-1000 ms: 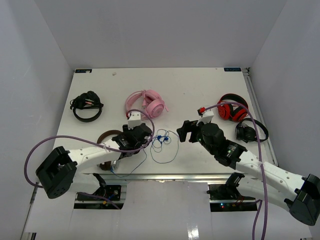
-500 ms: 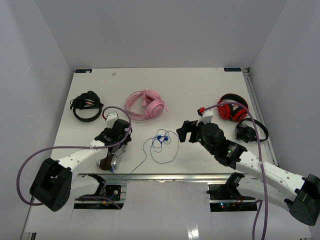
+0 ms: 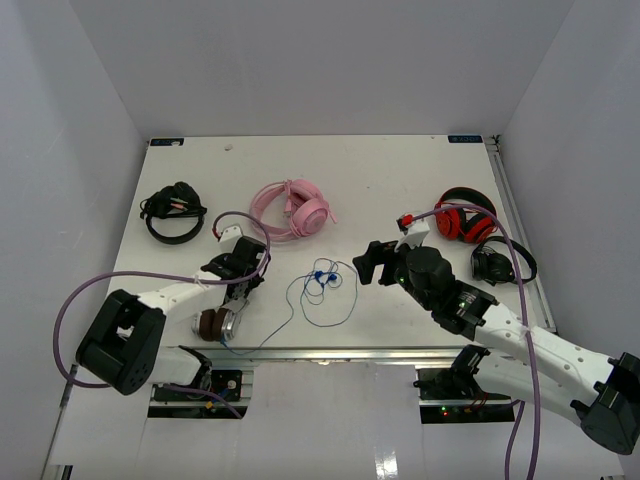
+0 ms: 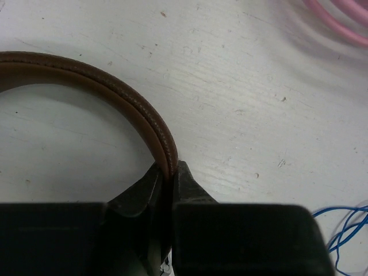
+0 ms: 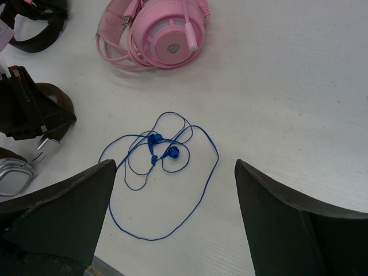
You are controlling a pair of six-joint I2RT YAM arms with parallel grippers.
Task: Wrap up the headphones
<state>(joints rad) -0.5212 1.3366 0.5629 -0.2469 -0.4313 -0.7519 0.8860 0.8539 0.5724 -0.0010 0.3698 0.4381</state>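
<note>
headphones [image 3: 213, 324], brown and silver: lying at the near left edge of the table [image 3: 400, 180], with the blue cord [image 5: 217, 155] spread loose between the arms. left gripper [image 4: 168, 172], a second ago open nearer the cord, is now drawn back left and clamped on the brown headband [image 4: 86, 77]. right gripper [image 5: 175, 167] is unchanged, its jaws held wide above the cord.
</note>
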